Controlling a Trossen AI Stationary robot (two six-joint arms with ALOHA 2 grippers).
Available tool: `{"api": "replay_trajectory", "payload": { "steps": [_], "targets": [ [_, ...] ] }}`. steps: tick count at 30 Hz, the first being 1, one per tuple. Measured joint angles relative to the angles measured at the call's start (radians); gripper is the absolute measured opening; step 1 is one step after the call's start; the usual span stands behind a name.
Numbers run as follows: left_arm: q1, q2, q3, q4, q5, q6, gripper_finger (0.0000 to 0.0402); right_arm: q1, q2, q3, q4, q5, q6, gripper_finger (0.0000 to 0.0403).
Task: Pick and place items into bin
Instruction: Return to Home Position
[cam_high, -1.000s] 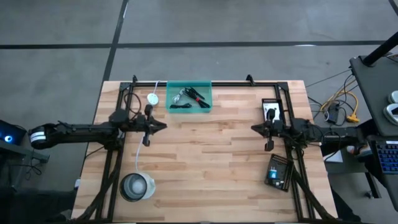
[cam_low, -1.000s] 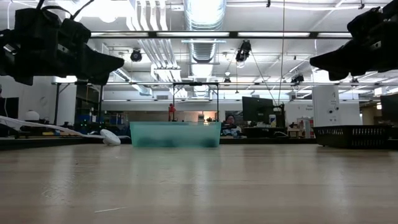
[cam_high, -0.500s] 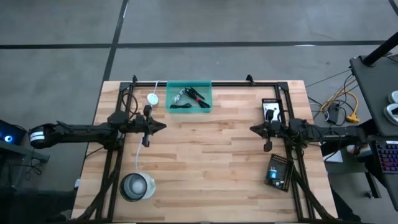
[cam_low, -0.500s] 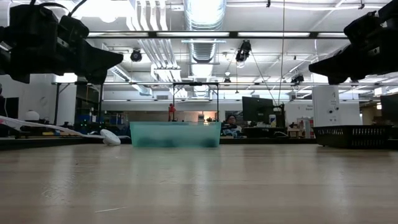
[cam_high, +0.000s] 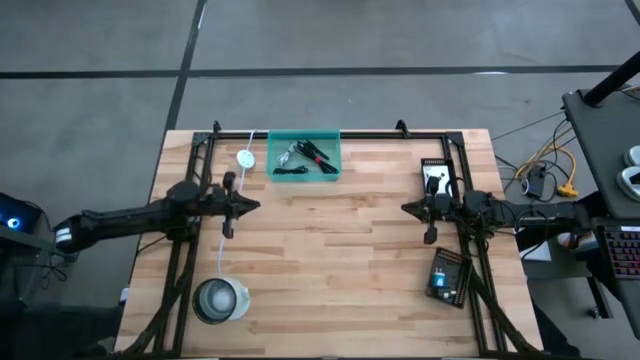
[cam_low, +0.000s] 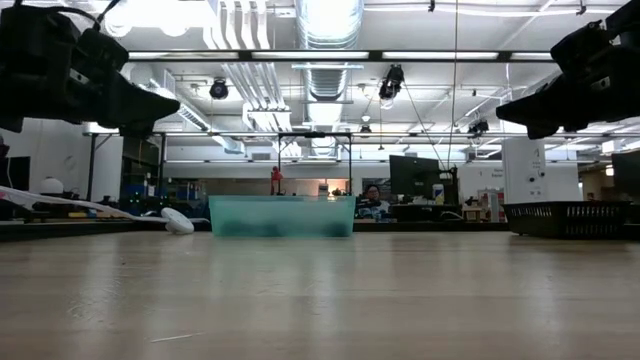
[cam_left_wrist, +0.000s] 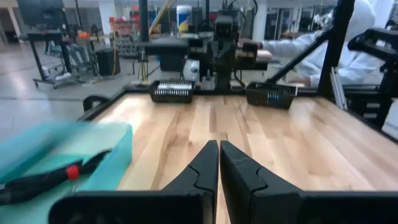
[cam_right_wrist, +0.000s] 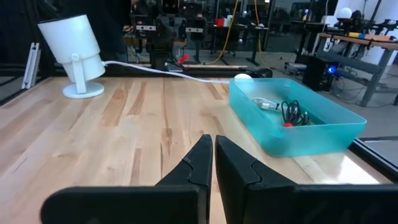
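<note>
The bin is a teal tray standing near the table's far edge, at the middle. Inside it lie a black cable with a red tie, a silvery cable and another black cable. My left gripper hovers shut above the table's left half, pointing level toward the right; the bin lies beside it on the far side. My right gripper hovers shut over the right half, pointing level toward the left. Both grippers hang well above the wood with nothing between their fingers.
A white disc with a white cord lies left of the bin. A white cylindrical lamp stands near the front left. Two black perforated baskets lie at the right. Bare wood spreads between the arms.
My left gripper has drawn back a little toward the table's left edge, staying level above the wood. The right arm has kept still, and the bin's contents have not moved.
</note>
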Motion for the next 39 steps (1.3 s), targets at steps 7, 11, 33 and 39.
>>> {"api": "replay_trajectory", "payload": {
  "steps": [7,11,33,39],
  "targets": [
    [0.0,-0.16,0.0,-0.221,-0.006,-0.002,0.0,0.0,-0.002,0.0,0.051,-0.069,-0.073,0.0009],
    [-0.001,-0.215,0.001,-0.229,0.0,-0.008,0.0,0.0,-0.002,0.0,0.078,-0.069,-0.085,0.0009],
    [-0.001,-0.204,-0.002,-0.229,0.02,0.0,0.0,0.0,-0.001,0.0,0.03,-0.05,-0.022,0.0009],
    [-0.001,-0.205,-0.002,-0.23,0.02,0.0,0.0,0.0,-0.001,0.0,0.034,-0.048,-0.046,0.0009]
  ]
}}
